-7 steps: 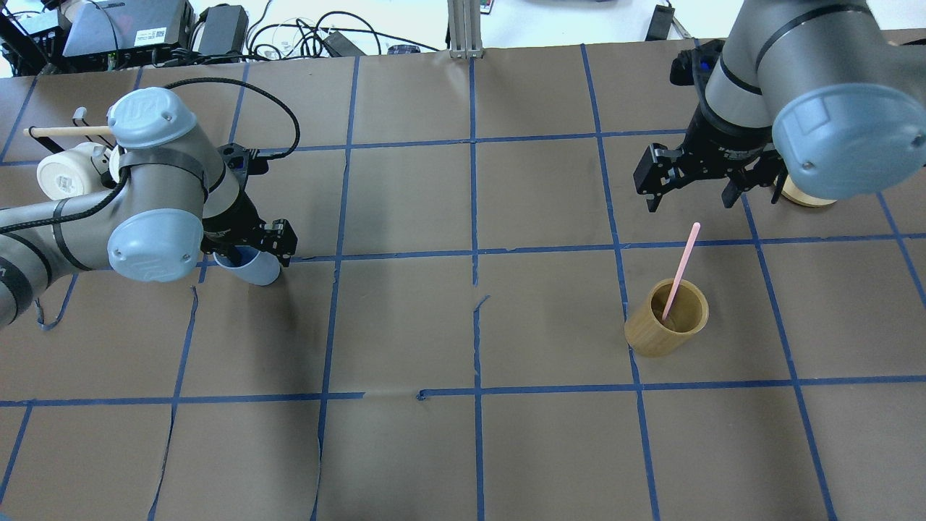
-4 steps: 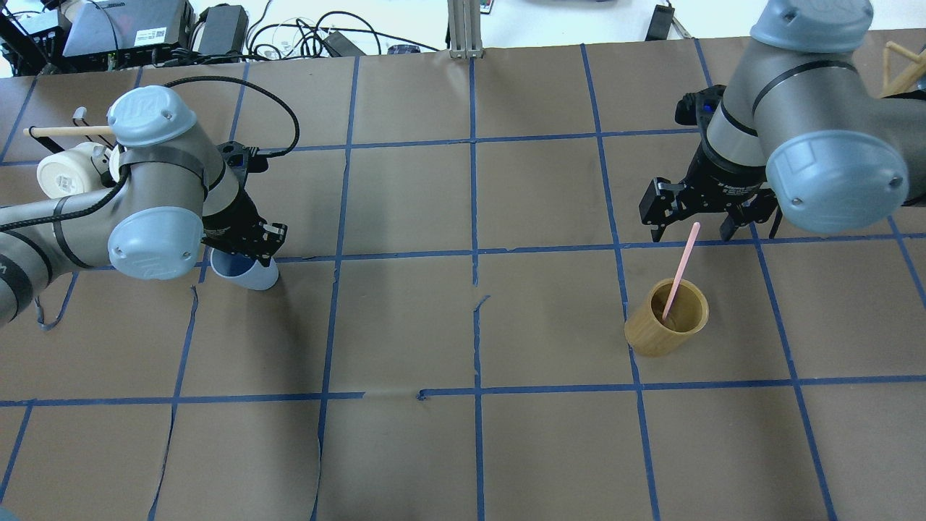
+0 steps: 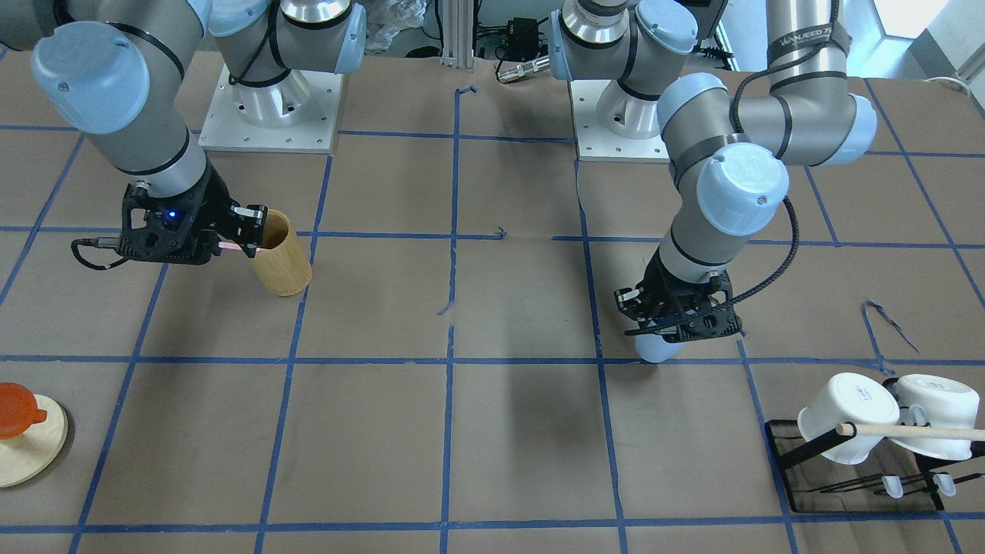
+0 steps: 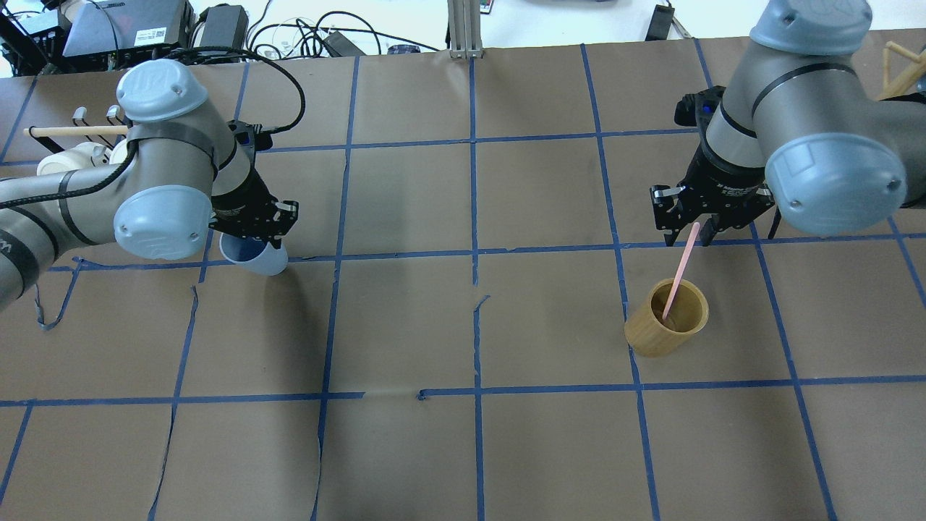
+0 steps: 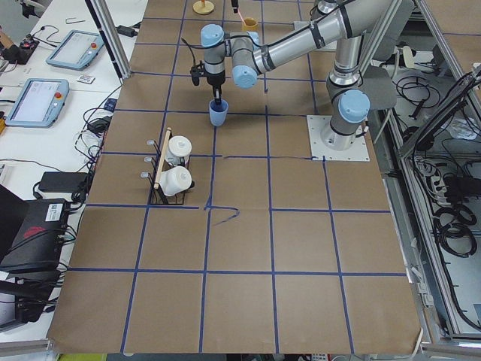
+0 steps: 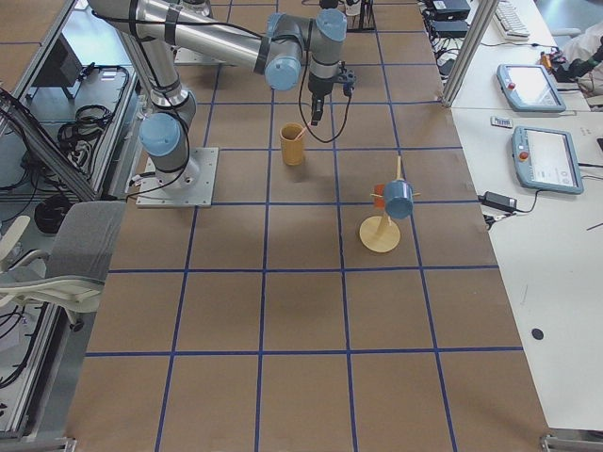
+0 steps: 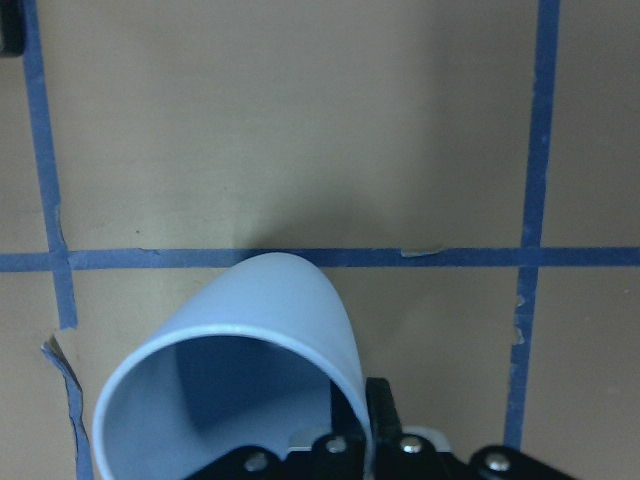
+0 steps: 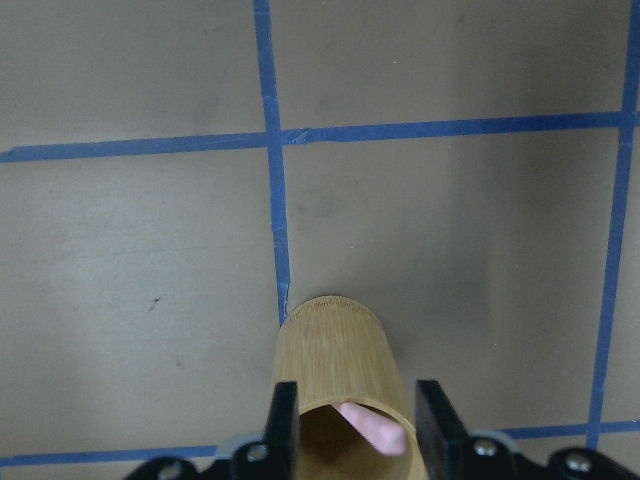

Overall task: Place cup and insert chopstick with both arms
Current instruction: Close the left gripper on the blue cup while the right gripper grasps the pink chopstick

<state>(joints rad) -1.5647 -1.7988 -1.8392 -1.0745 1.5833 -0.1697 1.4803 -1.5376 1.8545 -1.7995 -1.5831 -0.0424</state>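
Observation:
The pale blue cup (image 4: 255,255) hangs tilted in my left gripper (image 4: 253,223), which is shut on its rim. The left wrist view shows the cup (image 7: 290,310) with a finger against its wall. I cannot tell if its base touches the table. It also shows in the front view (image 3: 659,350). The pink chopstick (image 4: 678,275) leans in a tan bamboo cylinder (image 4: 665,318). My right gripper (image 4: 689,217) straddles the chopstick's top end. In the right wrist view, the pink tip (image 8: 372,428) sits between the fingers with gaps on both sides, so the gripper is open.
A black rack with white mugs (image 3: 869,419) and a wooden rod stands at the robot's far left. A round wooden stand (image 3: 27,446) with an orange cup sits at its far right. Blue tape lines grid the brown paper table (image 4: 477,325).
The left arm has shifted the cup a little up and away from me. The right gripper has come down over the chopstick's top, and its jaws have narrowed around it.

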